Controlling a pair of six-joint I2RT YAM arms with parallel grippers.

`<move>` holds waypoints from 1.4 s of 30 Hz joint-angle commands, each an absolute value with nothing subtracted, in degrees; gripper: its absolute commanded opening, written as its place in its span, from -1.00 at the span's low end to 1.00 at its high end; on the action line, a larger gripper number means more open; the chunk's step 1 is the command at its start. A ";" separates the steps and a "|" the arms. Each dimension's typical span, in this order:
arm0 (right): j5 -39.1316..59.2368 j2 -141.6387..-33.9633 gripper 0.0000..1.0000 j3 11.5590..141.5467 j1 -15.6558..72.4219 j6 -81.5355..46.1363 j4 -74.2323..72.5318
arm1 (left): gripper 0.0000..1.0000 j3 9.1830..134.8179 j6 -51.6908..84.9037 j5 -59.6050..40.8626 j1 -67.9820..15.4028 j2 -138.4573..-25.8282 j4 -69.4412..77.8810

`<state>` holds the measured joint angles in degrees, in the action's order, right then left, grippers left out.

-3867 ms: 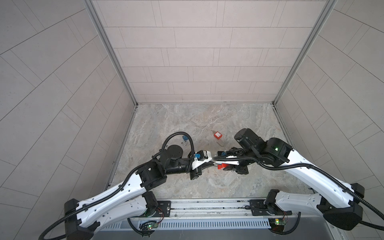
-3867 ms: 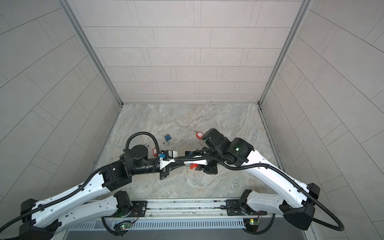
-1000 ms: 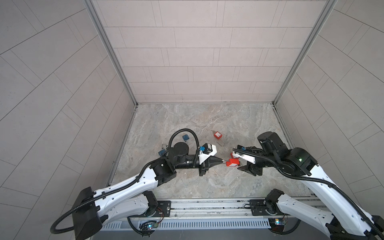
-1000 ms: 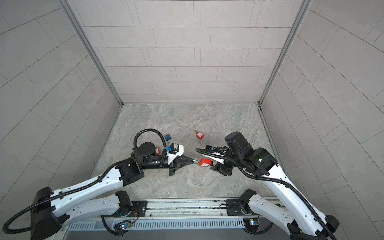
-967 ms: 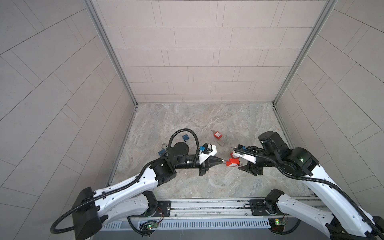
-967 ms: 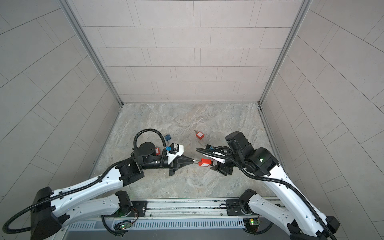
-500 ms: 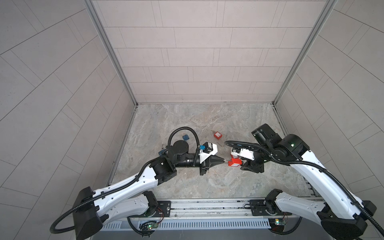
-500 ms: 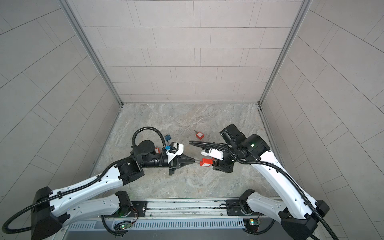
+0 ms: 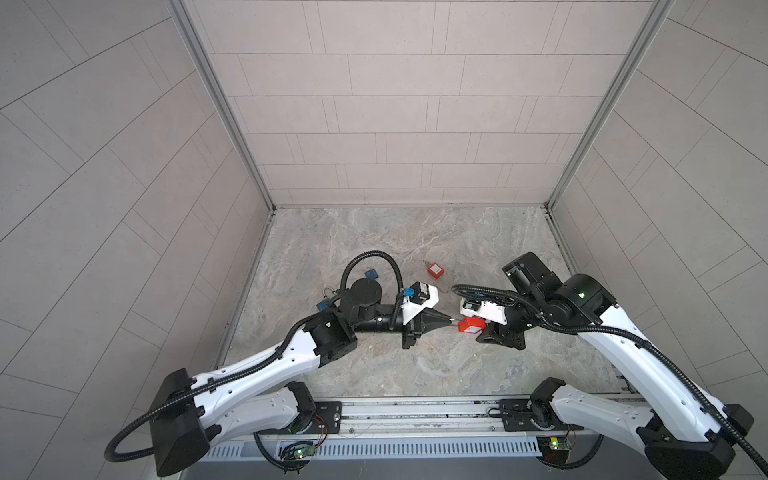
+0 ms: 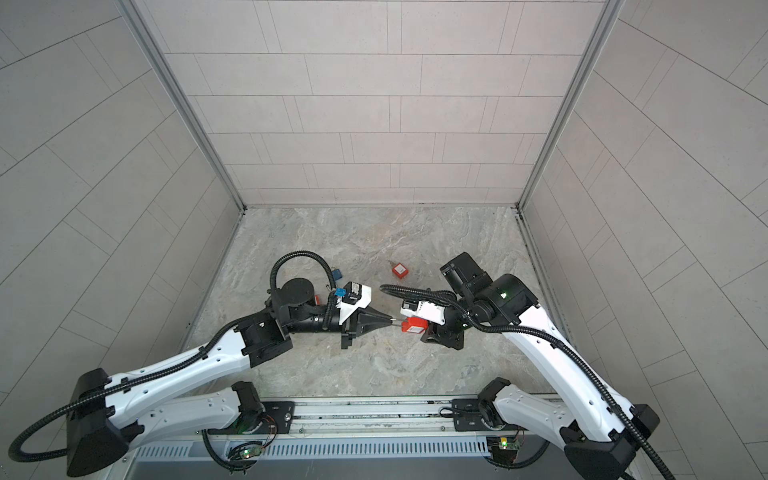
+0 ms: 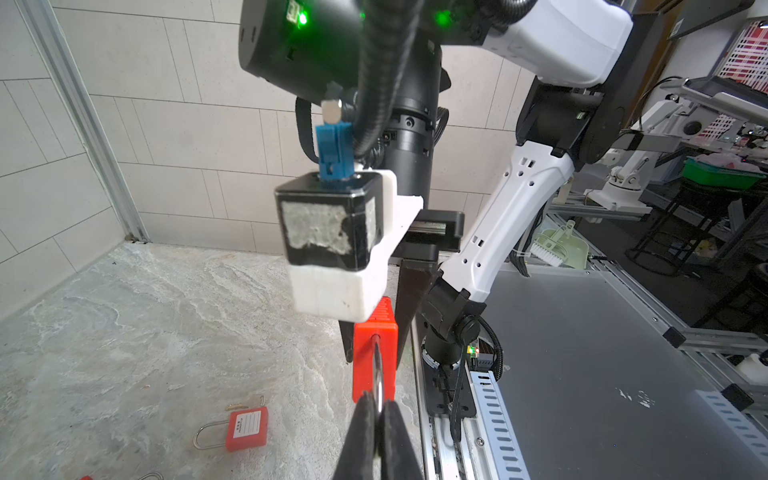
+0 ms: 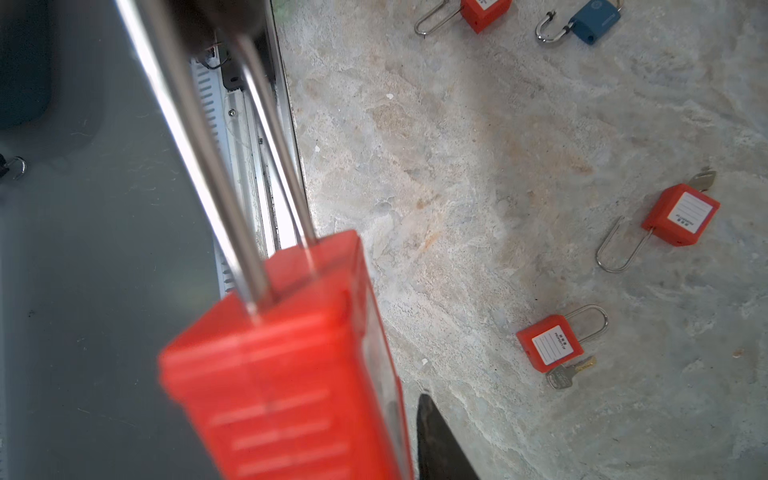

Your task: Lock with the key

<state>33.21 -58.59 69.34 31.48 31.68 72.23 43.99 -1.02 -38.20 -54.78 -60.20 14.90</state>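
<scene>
A red padlock [image 9: 470, 325] [image 10: 412, 325] hangs above the floor between the two arms, its steel shackle [image 12: 232, 199] pointing toward the left arm. A silver key [image 11: 377, 370] sits in its keyhole. My left gripper [image 9: 451, 322] [image 11: 376, 409] is shut on the shackle. My right gripper [image 9: 476, 324] straddles the padlock's body [image 11: 375, 332]. Its jaws are narrow. A thin strip of floor shows between one of its fingers [image 12: 436, 444] and the padlock [image 12: 282, 374]. The other finger is hidden behind the padlock.
Spare padlocks lie on the marble floor: a red one [image 9: 435, 270] behind the grippers, a red one with a key [image 12: 548, 347], another red one [image 12: 681, 216], and blue ones [image 9: 371, 273] [image 9: 323, 304] by the left arm. The metal rail [image 9: 415, 405] runs along the front edge.
The right gripper has moved left onto the red padlock and its jaws have narrowed around the body. The left gripper holds the shackle about where it was.
</scene>
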 commanded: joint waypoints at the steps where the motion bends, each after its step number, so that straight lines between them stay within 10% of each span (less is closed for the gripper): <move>1: 33.13 -55.91 -0.31 68.76 31.36 31.43 70.53 | -1.00 45.31 -0.26 -38.02 -55.02 -59.85 19.60; 21: 14.01 -45.46 -0.53 58.98 37.00 32.97 51.72 | -1.00 45.37 1.75 -37.51 -55.02 -62.30 20.87; 31: 12.24 -46.94 0.30 65.22 39.85 32.79 64.67 | -1.00 45.12 0.19 -37.67 -55.02 -60.86 20.58; 42: 14.58 -49.71 -0.02 71.82 39.38 30.94 75.16 | -1.00 45.50 -0.43 -39.93 -55.37 -60.47 18.22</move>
<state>14.11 -49.21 69.95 39.68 30.72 71.05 43.99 0.34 -38.04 -54.85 -62.17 16.67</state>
